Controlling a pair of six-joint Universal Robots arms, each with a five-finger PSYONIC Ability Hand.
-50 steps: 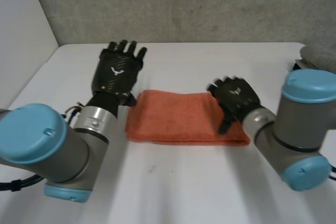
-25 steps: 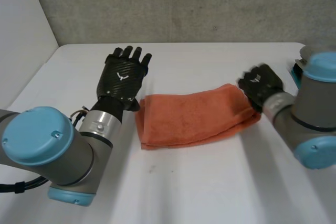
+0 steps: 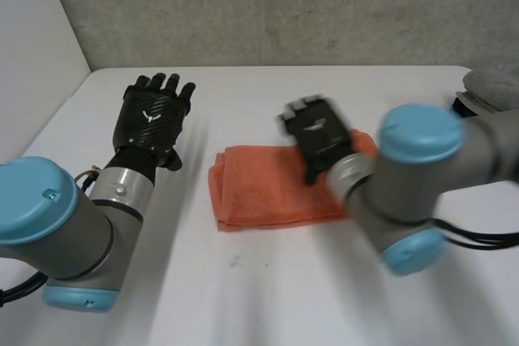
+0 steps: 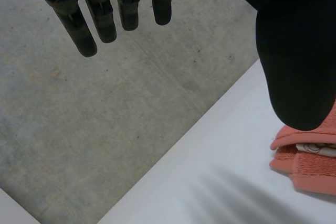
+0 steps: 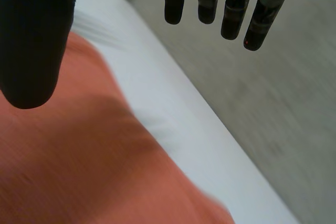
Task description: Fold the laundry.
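Hovering over folded orange terry towel (image 3: 268,192): right hand (image 3: 318,137), fingers straight, empty. Left hand (image 3: 152,115) likewise, off cloth. Risk: fingertips snagging cloth, undoing fold.

An orange towel (image 3: 259,188), folded into a thick, seemingly layered pad, lies flat near the middle of the table (image 3: 268,297).

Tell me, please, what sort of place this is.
Probably a robotics lab or test bench rather than a home: a bare white table against a rough grey concrete wall, with a left arm and right arm mounted at it and one orange towel laid out.
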